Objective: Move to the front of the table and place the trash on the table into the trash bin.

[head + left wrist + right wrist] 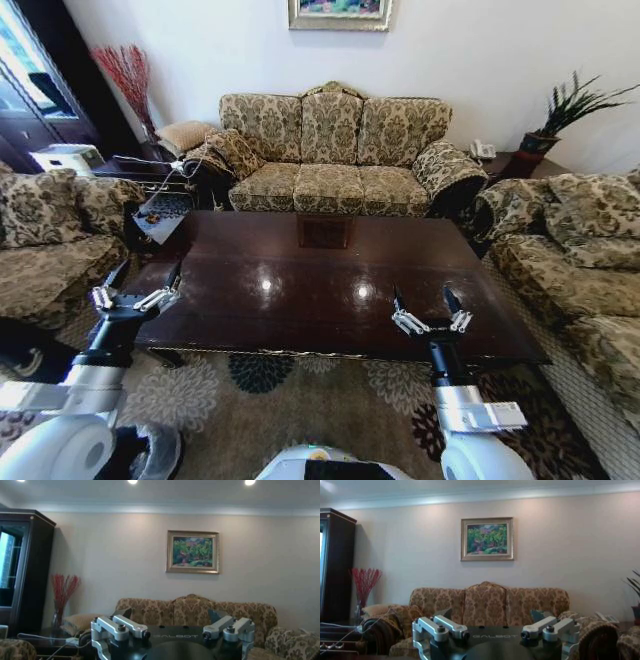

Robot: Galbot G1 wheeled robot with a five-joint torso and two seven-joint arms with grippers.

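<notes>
The dark glossy table [330,285] stretches across the middle of the head view, its inset square panel near the far edge. Its top carries only light reflections; the trash is out of view. My left gripper [147,272] is held open at the table's near left corner, empty. My right gripper [421,300] hangs open over the near edge on the right, also empty. Both wrist views look over open fingers, the left gripper [169,615] and the right gripper [491,614], toward the far sofa. A dark round thing with a pale rim [152,452], apparently the trash bin, peeks out beneath my left arm.
A patterned sofa [335,150] stands behind the table, an armchair [50,240] to the left and another sofa [580,270] to the right. A cluttered side table [160,190] sits at the far left corner. Patterned carpet [300,400] lies before the table.
</notes>
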